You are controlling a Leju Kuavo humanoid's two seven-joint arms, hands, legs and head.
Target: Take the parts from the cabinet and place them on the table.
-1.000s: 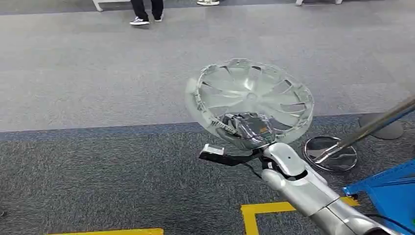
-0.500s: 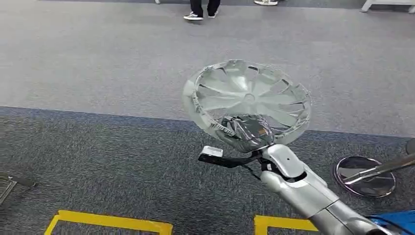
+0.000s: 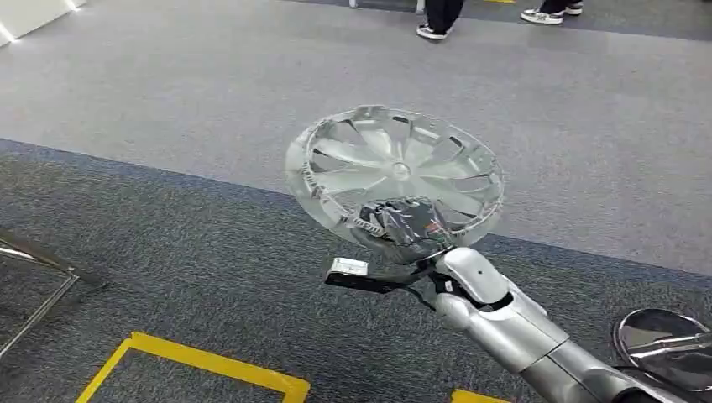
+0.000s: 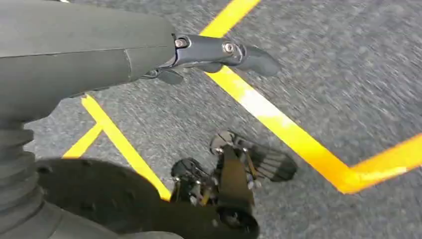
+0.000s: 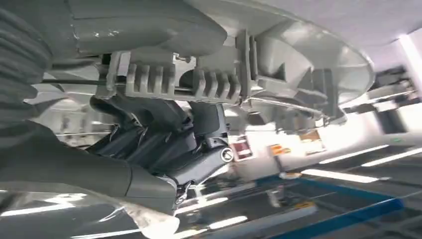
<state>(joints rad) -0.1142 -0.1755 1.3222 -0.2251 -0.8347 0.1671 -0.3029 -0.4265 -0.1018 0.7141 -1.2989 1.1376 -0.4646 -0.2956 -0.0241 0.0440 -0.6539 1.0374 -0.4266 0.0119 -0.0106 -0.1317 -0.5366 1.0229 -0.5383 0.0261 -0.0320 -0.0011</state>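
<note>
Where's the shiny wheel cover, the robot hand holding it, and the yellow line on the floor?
wheel cover [image 3: 395,172]: head view, on the hub at the middle of the spokes.
right hand [image 3: 407,222]: head view, on the dark fingers at the cover's near rim.
yellow line [image 3: 201,359]: head view, on the tape stripe on the carpet.

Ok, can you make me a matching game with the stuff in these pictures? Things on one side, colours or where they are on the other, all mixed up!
Things:
1. wheel cover
2. floor tape
3. right hand
4. shoes

Colour, place or state:
A. yellow lines on the dark carpet
B. far off, at the top of the head view
C. silver, round, held up in the air
D. gripping the rim of the round part

Pairs: 1-C, 2-A, 3-D, 4-B
</note>
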